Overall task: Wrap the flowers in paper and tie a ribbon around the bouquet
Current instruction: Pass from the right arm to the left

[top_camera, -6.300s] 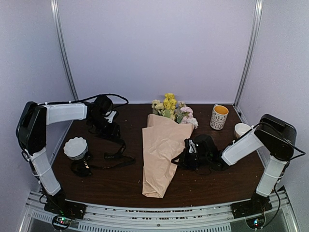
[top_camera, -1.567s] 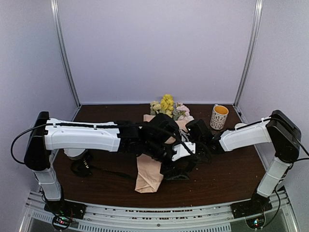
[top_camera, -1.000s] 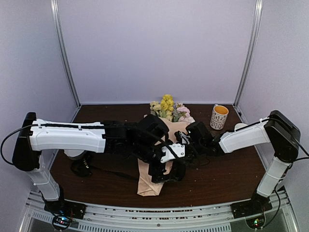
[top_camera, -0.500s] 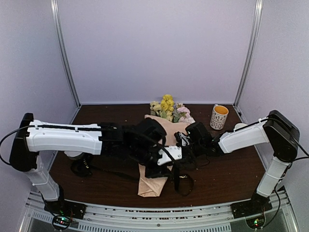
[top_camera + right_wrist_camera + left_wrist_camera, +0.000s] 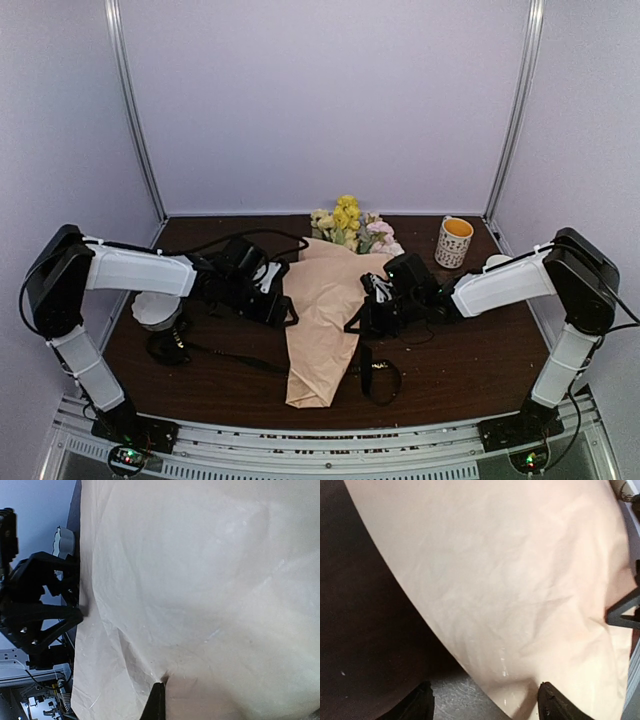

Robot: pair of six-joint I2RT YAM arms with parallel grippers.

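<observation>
L gripper open, fingers spread, nothing held; bouquet just to its right. flowers beyond, at bouquet's far end. R gripper closed, tip on bouquet's right side. ribbon looped just nearer than R gripper.

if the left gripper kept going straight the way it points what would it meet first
Most likely the paper: the left gripper points straight at its tan side, and the sheet's edge seems to lie between the open fingers. Depth is unclear, but nothing else shows in between.
</observation>
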